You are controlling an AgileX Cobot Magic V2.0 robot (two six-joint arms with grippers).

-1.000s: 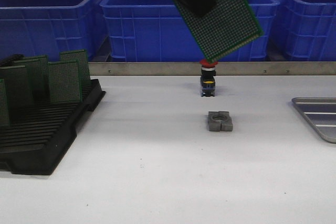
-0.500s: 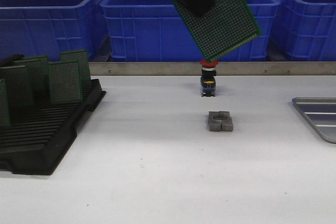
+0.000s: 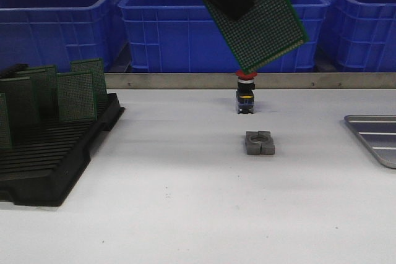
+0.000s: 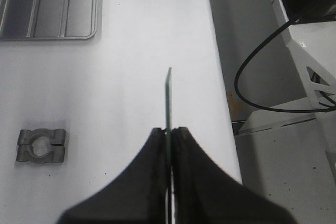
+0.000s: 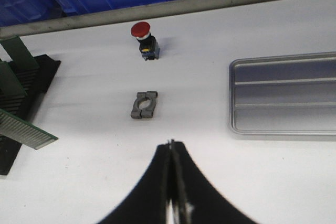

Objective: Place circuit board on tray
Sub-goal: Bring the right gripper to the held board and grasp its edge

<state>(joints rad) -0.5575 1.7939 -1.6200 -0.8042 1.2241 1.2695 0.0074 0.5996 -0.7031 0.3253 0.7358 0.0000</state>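
Left pincer (image 4: 169, 132) pinching the green perforated circuit board (image 3: 263, 20) high above the white table (image 3: 185, 202).

Its fingers press on the board's edge; the board hangs tilted in the air. Below it sit a grey metal clamp block (image 3: 259, 143) and a red-capped push button (image 3: 245, 94). The shallow silvery-grey metal tray (image 3: 375, 137) lies well apart to the right, bare. The right pincer (image 5: 170, 148) is pressed together, holding nothing.

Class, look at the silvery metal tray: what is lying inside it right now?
Nothing shows inside the tray: only its bare ribbed floor. The circuit board is held in the left gripper, up in the air. In the front view most of the tray is cut off.
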